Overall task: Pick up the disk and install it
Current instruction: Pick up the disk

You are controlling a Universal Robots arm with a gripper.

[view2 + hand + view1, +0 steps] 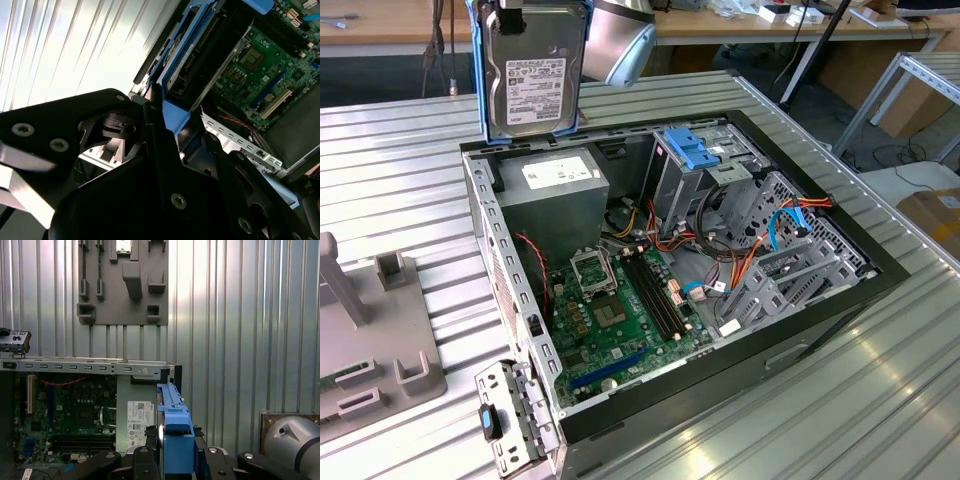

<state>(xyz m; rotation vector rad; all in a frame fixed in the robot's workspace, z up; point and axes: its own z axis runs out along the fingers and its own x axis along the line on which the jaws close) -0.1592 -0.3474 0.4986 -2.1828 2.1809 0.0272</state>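
Now your jaws clamp the disk (530, 80) by its blue rails, holding it upright over a corner of the open computer case (790, 340).

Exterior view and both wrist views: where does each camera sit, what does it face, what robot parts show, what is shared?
Exterior view: off the arm, looking down into the open computer case; arm joint and disk show.
First wrist view: on the wrist, facing table and case; gripper shows.
Second wrist view: on the wrist, facing the circuit board; gripper shows.
Shared: all show disk and case.
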